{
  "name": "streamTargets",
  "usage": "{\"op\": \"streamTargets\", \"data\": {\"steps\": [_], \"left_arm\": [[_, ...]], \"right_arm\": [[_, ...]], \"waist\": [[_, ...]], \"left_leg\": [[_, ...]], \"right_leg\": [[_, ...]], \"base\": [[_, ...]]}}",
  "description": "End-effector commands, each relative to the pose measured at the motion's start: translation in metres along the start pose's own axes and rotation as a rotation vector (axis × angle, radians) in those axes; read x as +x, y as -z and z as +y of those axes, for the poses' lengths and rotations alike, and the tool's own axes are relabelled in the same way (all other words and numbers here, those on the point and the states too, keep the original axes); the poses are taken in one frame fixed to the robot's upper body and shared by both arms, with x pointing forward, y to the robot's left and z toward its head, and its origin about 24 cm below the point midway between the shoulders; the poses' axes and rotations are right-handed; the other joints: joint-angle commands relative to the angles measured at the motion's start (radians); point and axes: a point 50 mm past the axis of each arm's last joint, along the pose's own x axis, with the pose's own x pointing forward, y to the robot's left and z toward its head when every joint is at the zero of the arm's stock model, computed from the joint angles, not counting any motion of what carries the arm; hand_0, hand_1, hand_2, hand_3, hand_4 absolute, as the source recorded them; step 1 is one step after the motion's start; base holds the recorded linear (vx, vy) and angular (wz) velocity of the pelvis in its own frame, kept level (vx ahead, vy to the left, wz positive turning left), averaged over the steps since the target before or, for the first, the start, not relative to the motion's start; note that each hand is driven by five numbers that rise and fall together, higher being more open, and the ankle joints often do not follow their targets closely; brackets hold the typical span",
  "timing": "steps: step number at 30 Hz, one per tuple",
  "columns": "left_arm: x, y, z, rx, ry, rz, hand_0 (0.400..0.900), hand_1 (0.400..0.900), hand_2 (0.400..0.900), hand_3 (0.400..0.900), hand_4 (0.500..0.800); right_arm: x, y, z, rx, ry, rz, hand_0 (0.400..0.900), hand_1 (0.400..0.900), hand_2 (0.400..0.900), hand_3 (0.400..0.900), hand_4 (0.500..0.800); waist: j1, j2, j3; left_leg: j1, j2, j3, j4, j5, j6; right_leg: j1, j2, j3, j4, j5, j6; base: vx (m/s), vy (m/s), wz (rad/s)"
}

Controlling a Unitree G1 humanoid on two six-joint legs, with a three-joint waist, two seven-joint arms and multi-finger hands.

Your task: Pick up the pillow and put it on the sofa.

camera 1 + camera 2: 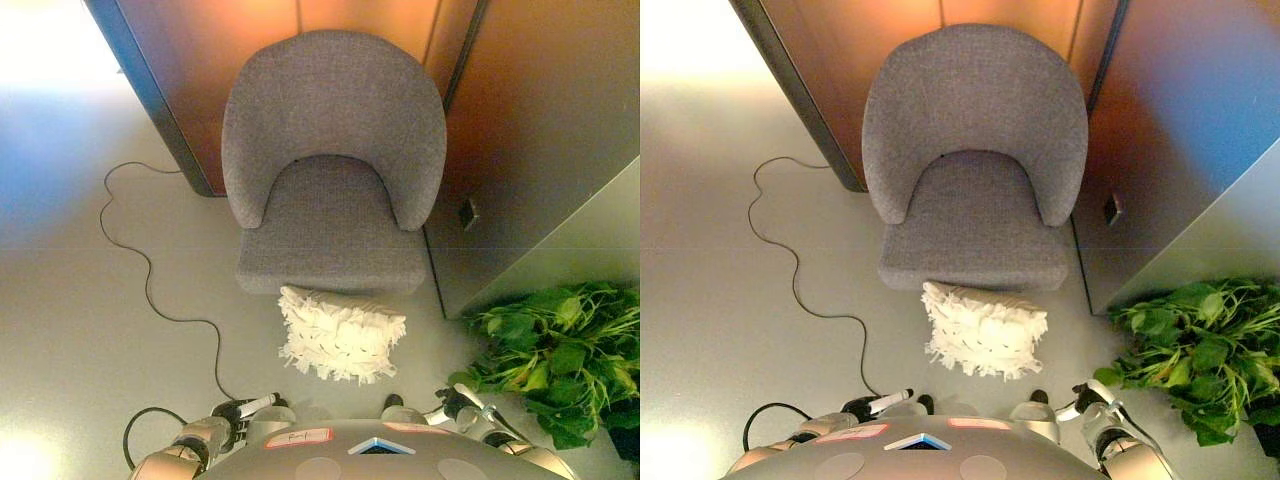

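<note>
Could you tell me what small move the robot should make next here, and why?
Probably reach both hands forward and down to the pillow. It lies on the floor against the front of the grey sofa, whose seat is bare, while the left hand and right hand sit low, short of it.

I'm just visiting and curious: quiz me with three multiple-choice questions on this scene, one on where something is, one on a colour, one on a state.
1. Where does the white fringed pillow lie?
A. on the seat
B. on the floor before the grey armchair
C. beside the plant

2. What colour is the armchair?
A. grey
B. red
C. green

3. What does the left hand hold?
A. the pillow
B. a leaf
C. nothing

Answers: 1 B, it rests on the floor against the seat's front edge. 2 A, grey fabric all over. 3 C, it hangs low, apart from the pillow.
</note>
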Motion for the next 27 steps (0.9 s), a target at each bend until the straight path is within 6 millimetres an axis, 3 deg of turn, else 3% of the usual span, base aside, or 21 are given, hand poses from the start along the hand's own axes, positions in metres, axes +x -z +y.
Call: {"op": "streamTargets", "data": {"steps": [1,8,17,22,27], "left_arm": [[-0.001,-0.028,0.008,-0.009,-0.035,-0.068,0.900,0.900,0.900,0.900,0.800],[-0.001,-0.021,0.007,-0.033,-0.027,-0.063,0.900,0.900,0.900,0.900,0.800],[-0.003,-0.014,0.020,-0.032,-0.055,-0.049,0.900,0.900,0.900,0.900,0.800],[-0.008,-0.031,0.032,-0.019,-0.044,-0.128,0.900,0.900,0.900,0.900,0.800],[-0.014,-0.062,0.040,-0.079,0.029,-0.232,0.900,0.900,0.900,0.900,0.800]], "right_arm": [[0.002,-0.027,-0.014,-0.033,0.058,-0.060,0.900,0.900,0.900,0.900,0.800],[0.001,-0.033,-0.022,-0.034,0.155,-0.118,0.900,0.900,0.900,0.900,0.800],[-0.002,-0.055,-0.063,-0.066,0.327,-0.221,0.900,0.900,0.900,0.900,0.800],[-0.011,-0.081,-0.117,-0.014,0.471,-0.280,0.900,0.900,0.900,0.900,0.800],[-0.036,-0.105,-0.202,0.046,0.645,-0.320,0.900,0.900,0.900,0.900,0.800]], "waist": [[-0.014,-0.039,0.053],[-0.002,-0.047,0.056],[0.041,-0.058,0.088],[0.088,-0.051,0.163],[0.126,-0.008,0.297]], "left_leg": [[0.023,-0.111,0.065,0.003,-0.105,0.093],[0.018,-0.113,0.063,0.003,-0.105,0.092],[-0.028,-0.110,0.047,0.003,-0.086,0.090],[-0.118,-0.111,0.011,0.016,-0.052,0.095],[-0.281,-0.123,-0.044,0.111,-0.018,0.091]], "right_leg": [[0.057,0.085,0.019,0.032,-0.130,-0.015],[0.057,0.082,0.006,0.033,-0.128,-0.011],[0.018,0.079,-0.020,0.045,-0.119,-0.010],[-0.081,0.076,-0.035,0.110,-0.127,-0.022],[-0.227,0.074,-0.065,0.233,-0.151,-0.050]], "base": [[0.00,0.000,0.00],[0.01,-0.027,0.06],[0.02,-0.057,0.14],[-0.08,-0.082,0.21],[-0.20,-0.061,0.29]]}}
